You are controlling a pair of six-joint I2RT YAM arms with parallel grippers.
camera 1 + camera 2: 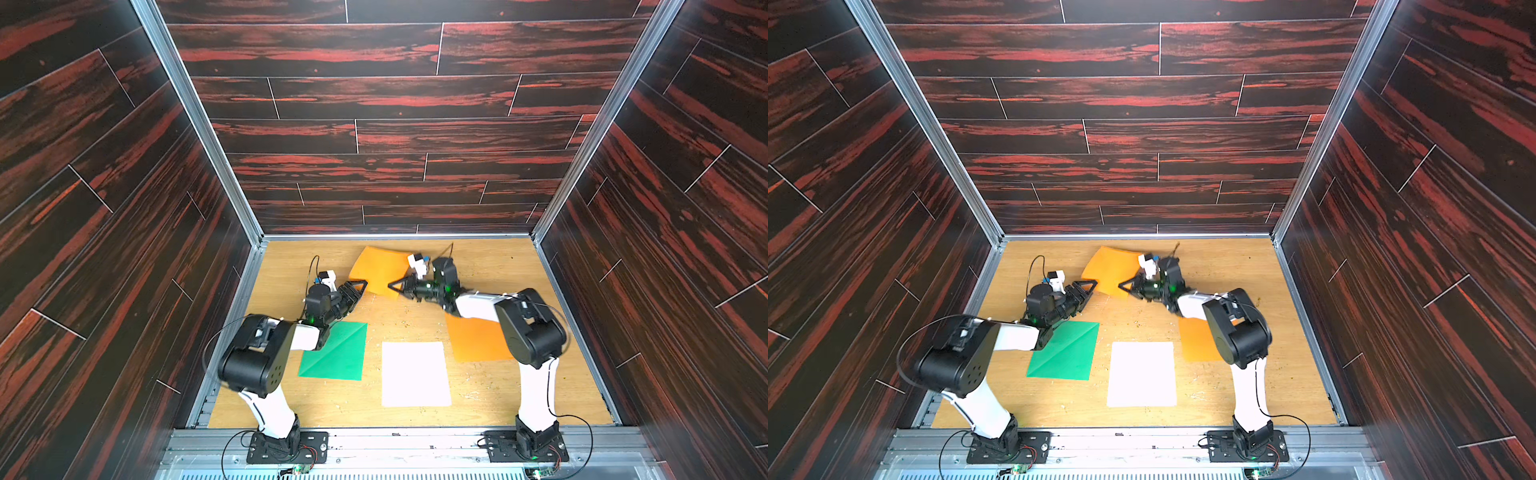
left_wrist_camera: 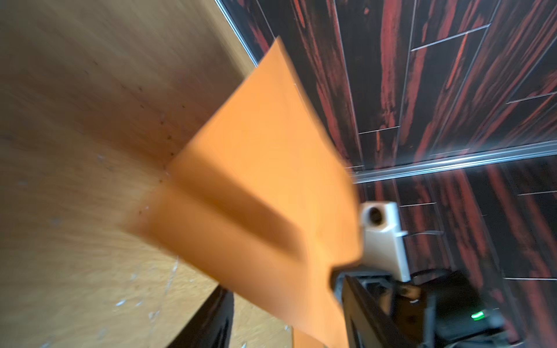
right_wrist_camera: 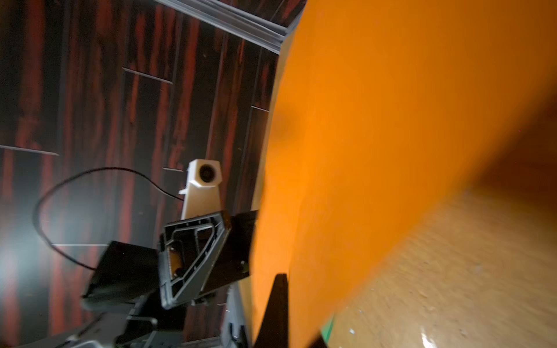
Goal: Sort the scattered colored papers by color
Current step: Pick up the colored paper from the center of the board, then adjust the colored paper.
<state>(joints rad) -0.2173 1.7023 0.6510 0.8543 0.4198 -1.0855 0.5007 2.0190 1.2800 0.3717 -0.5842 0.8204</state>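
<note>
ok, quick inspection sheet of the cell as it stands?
Surface: wooden tabletop, scuffed.
Job's things: green paper, white paper and flat orange paper lie apart in a near row, the orange one partly hidden by the right arm. The lifted orange paper is raised at the back between the arms.
Clutter: only small specks on the wood.
Grippers: right gripper shut on the lifted orange paper's corner. Left gripper at its opposite edge, jaws look parted.
Cables: thin black cable loops at the wrists and arm bases, off the sheets.
Surroundings: dark red wood-pattern walls, aluminium frame rails.
</note>
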